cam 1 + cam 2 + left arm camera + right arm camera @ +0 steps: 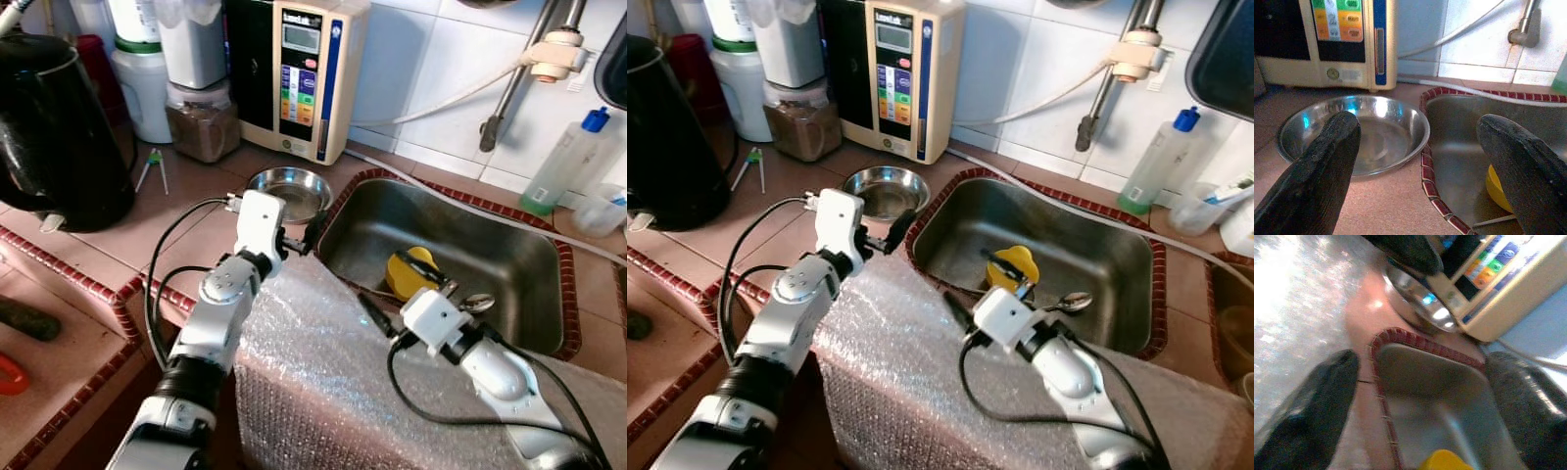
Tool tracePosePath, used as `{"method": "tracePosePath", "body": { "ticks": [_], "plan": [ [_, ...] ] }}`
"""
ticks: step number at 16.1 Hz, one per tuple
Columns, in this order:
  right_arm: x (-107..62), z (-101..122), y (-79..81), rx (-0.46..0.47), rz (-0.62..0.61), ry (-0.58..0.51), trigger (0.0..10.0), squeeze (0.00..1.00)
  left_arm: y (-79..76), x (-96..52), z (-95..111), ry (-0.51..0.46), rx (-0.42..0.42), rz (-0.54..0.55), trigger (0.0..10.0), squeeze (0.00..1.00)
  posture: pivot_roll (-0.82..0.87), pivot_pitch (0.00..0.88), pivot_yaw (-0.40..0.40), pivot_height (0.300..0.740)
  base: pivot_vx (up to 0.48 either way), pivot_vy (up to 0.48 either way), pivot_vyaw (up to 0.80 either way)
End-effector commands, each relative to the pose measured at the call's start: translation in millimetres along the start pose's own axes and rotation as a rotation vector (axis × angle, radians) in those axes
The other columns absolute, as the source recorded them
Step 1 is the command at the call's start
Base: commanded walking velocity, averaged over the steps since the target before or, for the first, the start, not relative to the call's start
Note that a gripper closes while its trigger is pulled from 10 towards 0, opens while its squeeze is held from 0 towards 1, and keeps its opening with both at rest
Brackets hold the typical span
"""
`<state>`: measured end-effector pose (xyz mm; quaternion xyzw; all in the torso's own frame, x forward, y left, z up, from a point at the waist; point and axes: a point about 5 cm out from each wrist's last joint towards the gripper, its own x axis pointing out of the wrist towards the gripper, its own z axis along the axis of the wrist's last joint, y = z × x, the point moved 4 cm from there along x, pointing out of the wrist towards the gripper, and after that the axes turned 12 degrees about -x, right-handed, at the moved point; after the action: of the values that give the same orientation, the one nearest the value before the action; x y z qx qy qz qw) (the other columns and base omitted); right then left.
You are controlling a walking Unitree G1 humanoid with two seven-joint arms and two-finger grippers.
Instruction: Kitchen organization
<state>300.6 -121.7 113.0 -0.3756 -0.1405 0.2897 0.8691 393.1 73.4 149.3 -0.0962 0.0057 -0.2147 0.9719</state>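
A steel bowl (288, 190) sits on the tiled counter, just left of the sink (495, 245). My left gripper (310, 235) is open at the sink's near left corner; in the left wrist view its fingers (1327, 161) frame the bowl (1371, 132) and the sink's red-tiled rim. In the sink lie a yellow item (411, 272) and a spoon (477, 303). My right gripper (407, 299) hovers open over the sink's front edge, with nothing between its fingers (1317, 401).
Bubble wrap (323, 392) drapes over the counter's front edge under both arms. A black kettle (54, 117) stands at the left. A beige water machine (294, 69) and jars (203, 122) line the back wall. A blue-capped bottle (573, 162) stands right of the sink.
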Motion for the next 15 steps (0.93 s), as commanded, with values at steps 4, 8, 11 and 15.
{"method": "tracePosePath", "body": {
  "ticks": [4,8,11,15],
  "plan": [
    [-6.2,12,-14.6,-0.053,-0.077,0.03,10.0,1.0,7.7,8.9,-5,0.024,-0.062,0.088,10.0,1.0,0.06,0.0,-0.064,0.74,0.0,0.0,0.0],
    [-19.1,-9,-56.1,-0.229,-0.258,0.199,10.0,1.0,11.5,12.1,2,-0.009,-0.07,0.108,10.0,0.87,0.06,0.0,-0.061,0.74,0.0,0.0,0.0],
    [-23.0,1,-95.0,-0.259,-0.445,0.211,10.0,0.85,21.5,10.7,-1,0.0,-0.094,0.157,10.0,0.0,0.06,0.0,-0.063,0.74,0.0,0.0,0.0],
    [-5.0,58,-74.0,-0.029,-0.339,-0.011,10.0,0.23,34.8,13.6,1,0.002,-0.122,0.25,10.0,0.0,0.04,0.0,-0.059,0.74,0.0,0.0,0.0]
  ]
}}
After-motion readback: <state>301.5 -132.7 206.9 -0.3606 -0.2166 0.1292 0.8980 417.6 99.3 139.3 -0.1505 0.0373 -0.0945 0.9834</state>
